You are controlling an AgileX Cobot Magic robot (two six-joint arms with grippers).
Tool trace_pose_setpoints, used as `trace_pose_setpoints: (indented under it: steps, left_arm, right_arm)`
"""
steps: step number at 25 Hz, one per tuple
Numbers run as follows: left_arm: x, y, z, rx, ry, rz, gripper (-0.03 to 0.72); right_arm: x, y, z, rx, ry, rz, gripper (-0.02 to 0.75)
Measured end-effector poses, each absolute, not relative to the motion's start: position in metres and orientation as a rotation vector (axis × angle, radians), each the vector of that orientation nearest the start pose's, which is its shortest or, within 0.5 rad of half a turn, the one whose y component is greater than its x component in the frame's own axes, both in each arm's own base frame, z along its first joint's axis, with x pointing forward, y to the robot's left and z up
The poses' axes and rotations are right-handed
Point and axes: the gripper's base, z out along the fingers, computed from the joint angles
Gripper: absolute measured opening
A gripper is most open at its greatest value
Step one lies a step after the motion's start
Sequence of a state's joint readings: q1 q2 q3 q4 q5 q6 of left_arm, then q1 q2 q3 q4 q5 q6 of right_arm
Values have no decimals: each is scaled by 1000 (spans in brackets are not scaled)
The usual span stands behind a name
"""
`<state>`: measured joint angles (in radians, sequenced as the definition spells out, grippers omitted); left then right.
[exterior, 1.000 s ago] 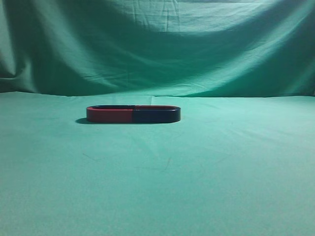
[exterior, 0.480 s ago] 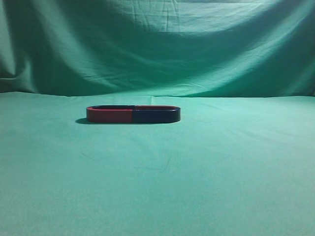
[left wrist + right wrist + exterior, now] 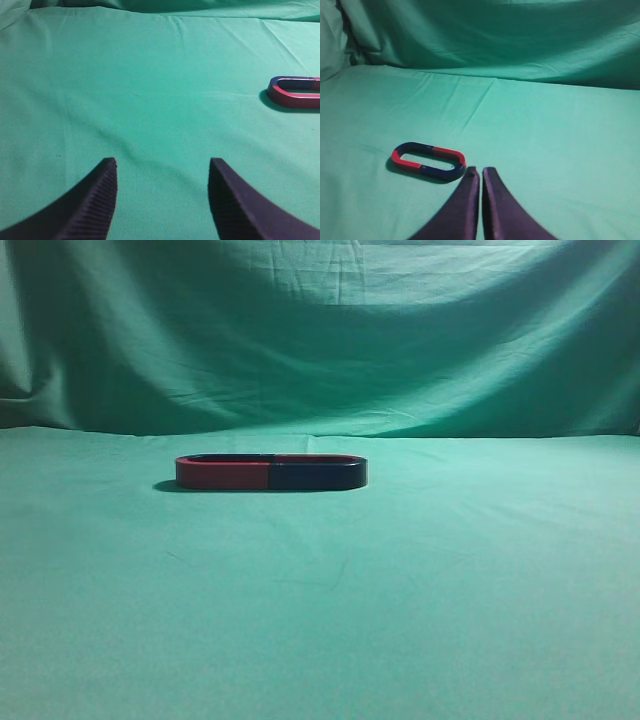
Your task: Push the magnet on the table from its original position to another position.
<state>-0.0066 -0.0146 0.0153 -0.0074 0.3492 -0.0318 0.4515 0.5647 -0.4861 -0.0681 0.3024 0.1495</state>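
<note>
- The right gripper (image 3: 480,172) is hanging with its fingers pressed nearly together, gripping nothing.
- The magnet (image 3: 437,172) is lying flat on the table (image 3: 560,150), just ahead-left of those tips, joined to a red magnet (image 3: 449,152).
- The left gripper (image 3: 162,165) is spread wide, empty.

Left pincer (image 3: 162,167), right pincer (image 3: 480,171): dark, straight, tapering fingers.

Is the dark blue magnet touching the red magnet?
Touching. The exterior view shows the magnet and the red magnet meeting end to end without a gap, as one oval.
</note>
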Motion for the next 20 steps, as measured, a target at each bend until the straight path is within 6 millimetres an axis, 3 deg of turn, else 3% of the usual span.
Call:
trace_pose_setpoints:
  steps: [10,15,20]
  left_arm:
    - [53,-1,177,-28,1833,-34,372]
    - [53,-1,177,-28,1833,-34,372]
    - [53,-1,177,-28,1833,-34,372]
  right_arm:
    - [107,49,242,-210,1898,437,0]
    - [106,38,229,-86,1918,410,0]
    - [94,30,216,-82,1936,357,0]
